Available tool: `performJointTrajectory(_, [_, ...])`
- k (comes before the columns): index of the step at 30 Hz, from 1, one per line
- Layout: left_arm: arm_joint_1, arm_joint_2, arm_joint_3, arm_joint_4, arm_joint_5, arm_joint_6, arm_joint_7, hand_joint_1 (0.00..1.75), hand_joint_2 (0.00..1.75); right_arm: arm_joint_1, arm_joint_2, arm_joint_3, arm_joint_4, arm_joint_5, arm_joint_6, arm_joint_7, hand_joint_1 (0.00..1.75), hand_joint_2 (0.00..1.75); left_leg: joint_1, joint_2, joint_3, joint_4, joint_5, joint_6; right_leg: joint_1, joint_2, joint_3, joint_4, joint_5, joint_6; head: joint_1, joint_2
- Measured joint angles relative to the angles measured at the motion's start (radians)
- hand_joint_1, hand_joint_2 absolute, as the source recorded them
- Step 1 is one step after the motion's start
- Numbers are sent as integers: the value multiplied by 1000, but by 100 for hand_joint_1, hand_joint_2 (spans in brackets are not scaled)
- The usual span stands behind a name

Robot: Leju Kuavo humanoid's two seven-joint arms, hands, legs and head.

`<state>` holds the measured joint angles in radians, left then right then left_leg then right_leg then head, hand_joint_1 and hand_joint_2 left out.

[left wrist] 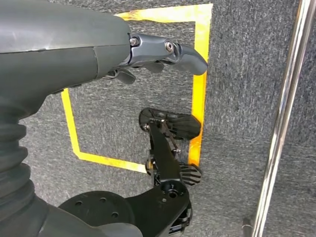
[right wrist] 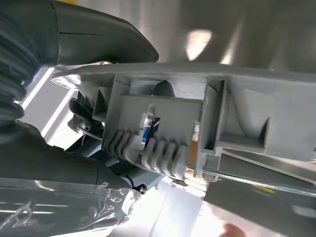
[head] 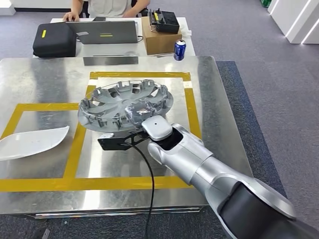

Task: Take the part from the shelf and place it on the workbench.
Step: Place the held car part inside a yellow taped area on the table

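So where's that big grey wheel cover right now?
In the head view, the wheel cover is mid-table in the right hand, over the yellow tape.

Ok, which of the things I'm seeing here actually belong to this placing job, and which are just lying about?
Job:
- grey wheel cover, gripped by the right hand at its near rim
- steel workbench with its yellow tape box

Lying about:
- white curved panel on the workbench
- laptop, black case, cardboard box on the far table
- blue can on the far edge of the workbench
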<state>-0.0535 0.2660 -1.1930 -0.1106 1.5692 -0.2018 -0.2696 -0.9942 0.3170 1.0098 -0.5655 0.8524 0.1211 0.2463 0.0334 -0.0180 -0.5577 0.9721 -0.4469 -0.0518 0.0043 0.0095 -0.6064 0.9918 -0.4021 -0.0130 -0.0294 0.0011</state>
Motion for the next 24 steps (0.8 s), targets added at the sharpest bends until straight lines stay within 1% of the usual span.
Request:
performJointTrajectory(1, [1, 0, 1, 0, 0, 0, 0, 0, 175, -6, -5, 0, 12, 2, 0, 1, 175, 175, -1, 1, 0, 0, 0, 0, -1, 1, 0, -2, 1, 8, 0, 0])
performJointTrajectory(3, [2, 1, 2, 0, 0, 1, 0, 0, 175, -13, -12, 0, 31, 5, 0, 9, 175, 175, -3, 2, 0, 0, 0, 1, -4, 3, 0, -4, 2, 31, -1, 0])
performJointTrajectory(4, [1, 1, 3, 0, 0, 3, 1, 0, 175, -15, -18, -1, 39, 5, 0, 14, 175, 175, -3, 3, 0, 0, 0, 1, -5, 3, 0, -5, 1, 39, -1, 0])
performJointTrajectory(5, [0, 1, 3, 0, 0, 5, 4, 0, 175, -17, -26, -2, 48, 4, -1, 19, 175, 175, -3, 3, 1, 0, 0, 2, -5, 3, 0, -5, 1, 43, 0, 0])
performJointTrajectory(6, [1, 1, 4, 0, 0, 8, 6, 0, 175, -18, -36, -5, 56, 2, -5, 21, 175, 175, -3, 3, 1, 0, 1, 3, -5, 3, -1, -5, 1, 45, 0, 0])
performJointTrajectory(9, [3, 2, 4, 0, 0, 13, 9, 0, 175, -18, -74, -19, 74, 2, -28, 20, 175, 175, -2, 2, 1, 0, 2, 5, -4, 2, -1, -3, 1, 45, 0, 0])
performJointTrajectory(13, [6, 3, 3, 0, -5, 13, -3, 0, 175, -16, -126, -45, 100, 12, -50, 21, 0, 0, -1, 2, 1, -1, 3, 4, -3, 2, -2, -2, 1, 45, 0, 0])
performJointTrajectory(14, [6, 4, 3, 0, -10, 14, -13, 0, 175, -13, -137, -53, 106, 14, -51, 21, 0, 0, 0, 3, 1, -1, 3, 4, -3, 3, -2, -1, 1, 45, 0, 0])
performJointTrajectory(18, [6, 5, -3, 0, -27, 31, -70, 0, 0, 18, -172, -82, 120, 38, -64, 9, 0, 0, 0, 3, 2, -1, 3, 4, -3, 4, -2, -1, 1, 45, 0, 0])
performJointTrajectory(21, [7, 4, -5, 0, -22, 35, -79, 0, 0, 50, -191, -100, 115, 53, -89, -22, 0, 0, 0, 4, 1, -2, 4, 4, -2, 4, -3, -1, 1, 45, -1, 0])
performJointTrajectory(24, [8, 0, -5, 0, -10, 36, -73, 0, 0, 73, -196, -121, 100, 39, -101, -61, 0, 0, 1, 4, 0, -7, 6, 3, -1, 5, -5, -3, 4, 45, -1, 0])
